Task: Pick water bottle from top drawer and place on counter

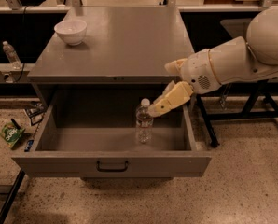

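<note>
One hand (154, 109) beside the water bottle (143, 125), mid top drawer (59, 164), walls well away; fully open

Cannot tell touching from just apart between the hand (160, 107) and the white cap of the water bottle (143, 122), above the open top drawer (111, 163). Part of the drawer's right inner wall hidden behind the hand. Arm (232, 62) cut off at the right edge. Too small to read: the bottle's label, the print on the green packet (10, 135) on the floor. Cabinet body below the surface (125, 41) mostly hidden behind the drawer front.
</note>
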Controlling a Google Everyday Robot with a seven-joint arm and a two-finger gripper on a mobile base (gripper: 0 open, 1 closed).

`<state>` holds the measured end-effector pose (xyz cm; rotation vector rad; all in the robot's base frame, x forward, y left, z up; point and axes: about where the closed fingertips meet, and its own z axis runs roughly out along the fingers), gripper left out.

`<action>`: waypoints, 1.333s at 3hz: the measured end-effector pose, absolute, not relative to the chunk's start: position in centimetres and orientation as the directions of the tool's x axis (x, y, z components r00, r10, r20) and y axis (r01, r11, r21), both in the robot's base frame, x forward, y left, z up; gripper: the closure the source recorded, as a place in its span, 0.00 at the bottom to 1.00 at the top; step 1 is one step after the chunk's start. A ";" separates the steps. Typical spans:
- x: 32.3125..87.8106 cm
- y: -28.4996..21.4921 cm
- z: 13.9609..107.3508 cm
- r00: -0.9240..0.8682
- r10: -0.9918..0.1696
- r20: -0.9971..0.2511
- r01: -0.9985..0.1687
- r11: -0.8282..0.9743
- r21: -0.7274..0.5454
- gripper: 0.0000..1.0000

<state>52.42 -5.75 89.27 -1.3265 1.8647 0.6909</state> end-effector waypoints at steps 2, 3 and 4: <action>53.4 -4.4 85.7 -0.207 -0.448 -0.870 -0.944 0.324 0.058 0.00; 53.9 -4.2 82.4 -0.216 -0.404 -0.889 -0.941 0.329 0.080 0.00; 54.6 -4.9 79.6 -0.224 -0.385 -0.895 -0.931 0.355 0.081 0.00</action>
